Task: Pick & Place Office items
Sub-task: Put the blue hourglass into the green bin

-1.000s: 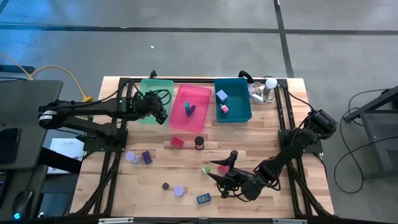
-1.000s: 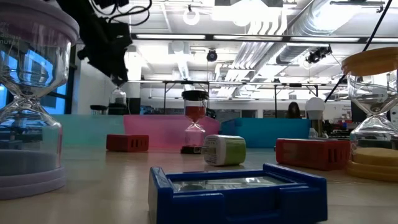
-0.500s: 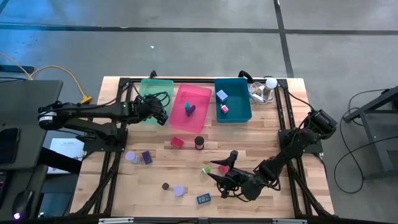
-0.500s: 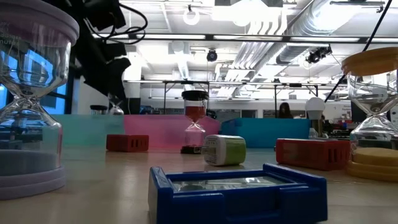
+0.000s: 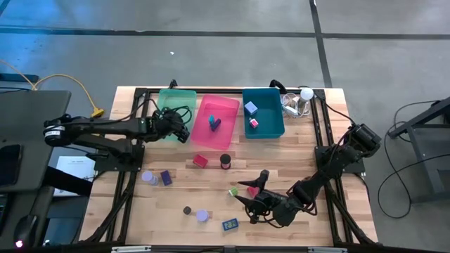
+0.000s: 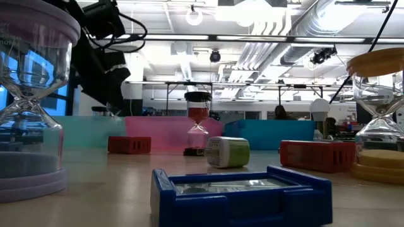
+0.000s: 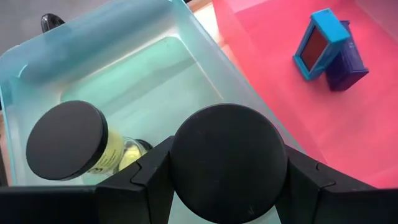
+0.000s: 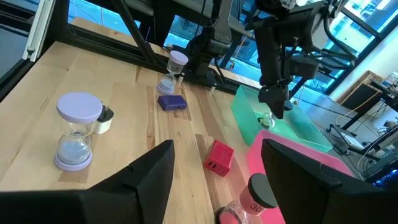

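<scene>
Above the green bin (image 5: 167,112), the left tool (image 7: 229,186) is clenched on a black-capped hourglass (image 7: 229,163): light, brittle glass, best pinched by its stiff caps. Right of it, the right tool (image 8: 214,177) hangs released over the desk (image 5: 295,158).

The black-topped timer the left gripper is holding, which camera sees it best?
The left wrist view: its black cap fills the picture between the left gripper fingers. The high view shows only that arm over the green bin; the low view hides it.

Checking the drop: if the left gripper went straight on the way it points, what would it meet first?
Probably the green bin's floor: the left gripper, holding a black-capped hourglass, points down into it, beside another hourglass standing there.
</scene>
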Robot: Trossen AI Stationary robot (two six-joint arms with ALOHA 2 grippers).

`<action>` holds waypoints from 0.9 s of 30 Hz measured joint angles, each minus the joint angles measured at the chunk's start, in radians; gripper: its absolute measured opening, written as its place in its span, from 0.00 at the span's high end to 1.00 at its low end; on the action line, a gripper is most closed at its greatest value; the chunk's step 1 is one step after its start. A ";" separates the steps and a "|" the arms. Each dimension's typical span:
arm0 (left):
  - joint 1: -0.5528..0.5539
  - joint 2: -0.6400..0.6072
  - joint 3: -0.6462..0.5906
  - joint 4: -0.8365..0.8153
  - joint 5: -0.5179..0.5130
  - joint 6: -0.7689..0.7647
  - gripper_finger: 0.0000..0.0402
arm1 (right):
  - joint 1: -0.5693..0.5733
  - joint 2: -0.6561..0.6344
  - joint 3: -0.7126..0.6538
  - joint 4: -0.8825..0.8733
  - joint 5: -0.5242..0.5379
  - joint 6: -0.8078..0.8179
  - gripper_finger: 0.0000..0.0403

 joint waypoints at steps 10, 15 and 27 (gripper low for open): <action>0.000 0.086 -0.017 0.084 0.007 0.013 0.51 | -0.005 0.000 0.000 -0.007 -0.018 0.019 0.43; 0.000 0.104 -0.017 0.101 0.026 0.017 0.46 | -0.010 0.000 0.000 -0.023 -0.023 0.026 0.43; -0.041 0.107 -0.016 0.106 0.033 0.077 0.39 | -0.010 0.000 0.000 -0.023 -0.025 0.026 0.43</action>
